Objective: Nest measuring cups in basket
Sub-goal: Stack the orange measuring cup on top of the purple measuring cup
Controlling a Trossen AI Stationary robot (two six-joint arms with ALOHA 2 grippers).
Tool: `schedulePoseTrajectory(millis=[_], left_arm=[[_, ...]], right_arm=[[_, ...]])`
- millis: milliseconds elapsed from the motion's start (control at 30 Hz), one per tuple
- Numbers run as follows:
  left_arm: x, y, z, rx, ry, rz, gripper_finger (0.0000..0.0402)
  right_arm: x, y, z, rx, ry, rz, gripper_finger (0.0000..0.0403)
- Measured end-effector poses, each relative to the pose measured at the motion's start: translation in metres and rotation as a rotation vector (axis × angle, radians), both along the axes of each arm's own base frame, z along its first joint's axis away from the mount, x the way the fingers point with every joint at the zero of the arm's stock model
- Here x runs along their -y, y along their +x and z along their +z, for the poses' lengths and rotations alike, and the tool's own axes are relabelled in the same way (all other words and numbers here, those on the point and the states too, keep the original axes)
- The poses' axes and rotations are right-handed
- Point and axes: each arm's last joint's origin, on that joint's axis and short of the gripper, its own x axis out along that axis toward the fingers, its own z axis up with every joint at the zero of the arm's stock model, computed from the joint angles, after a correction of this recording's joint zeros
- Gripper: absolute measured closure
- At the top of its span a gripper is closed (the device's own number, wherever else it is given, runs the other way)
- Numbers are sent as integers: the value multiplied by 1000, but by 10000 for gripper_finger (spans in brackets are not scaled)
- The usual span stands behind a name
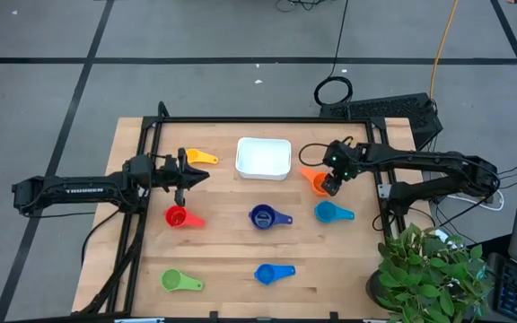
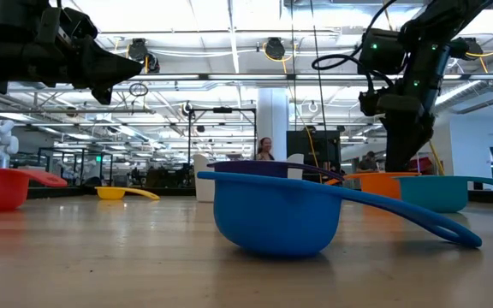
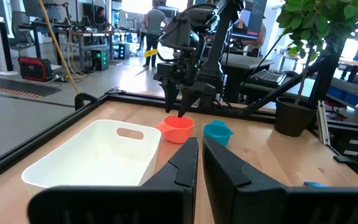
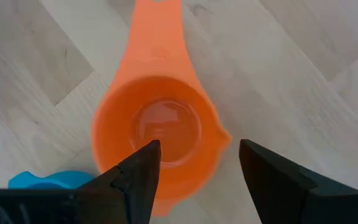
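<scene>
Seven cups rest bowl-up on the wooden table: yellow (image 1: 200, 157), orange (image 1: 315, 179), red (image 1: 178, 216), navy (image 1: 263, 215), teal (image 1: 328, 213), blue (image 1: 267, 274), green (image 1: 174, 281). The white basket (image 1: 263, 160) sits near the far edge, with nothing in it. My right gripper (image 4: 197, 146) is open, pointing down over the orange cup (image 4: 160, 118); one finger is over its bowl and the other is outside its rim. My left gripper (image 3: 201, 140) is shut and held level above the table beside the yellow cup, pointing at the basket (image 3: 86, 165). My right gripper's open fingers stand astride the orange cup's wall on the side opposite the handle (image 4: 213, 155), coming from above. I cannot tell whether either finger touches it. The cup sits flat on the table.
A potted plant (image 1: 429, 269) stands at the table's near right corner, and a keyboard (image 1: 393, 109) lies beyond that corner. Black frame rails run along the table's left and far edges. A person (image 2: 266, 147) stands far off in the room behind.
</scene>
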Motion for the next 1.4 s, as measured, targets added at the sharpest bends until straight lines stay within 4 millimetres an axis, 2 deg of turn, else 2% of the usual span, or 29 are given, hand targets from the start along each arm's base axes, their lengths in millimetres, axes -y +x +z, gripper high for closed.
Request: schedulePoseTrajectory(millis=[167,467,600,767,800,900,1033,1267,1400], left_arm=[[0,0,0,0,0,0,373],[0,0,0,0,0,0,373],[0,0,0,0,4,0,373],[0,0,0,-1,24,1,373],[0,0,0,-1,24,1,373],[0,0,0,-1,25,0,373],[0,0,0,3,-56,0,373],[-2,0,2,26,-125,80,372],[-4,2,11,24,-207,90,344]], right_arm=[[0,0,-2,8,12,-38,193],[-5,-11,-26,-23,27,-37,200],[-5,-12,-29,-33,21,-12,252],[-4,-10,-28,-6,-2,14,372],[-4,-9,-28,-1,-6,20,387],[-3,-8,-26,15,-15,24,395],[-1,-3,-13,57,-40,25,400],[3,7,27,208,-148,17,402],[2,16,45,312,-229,24,402]])
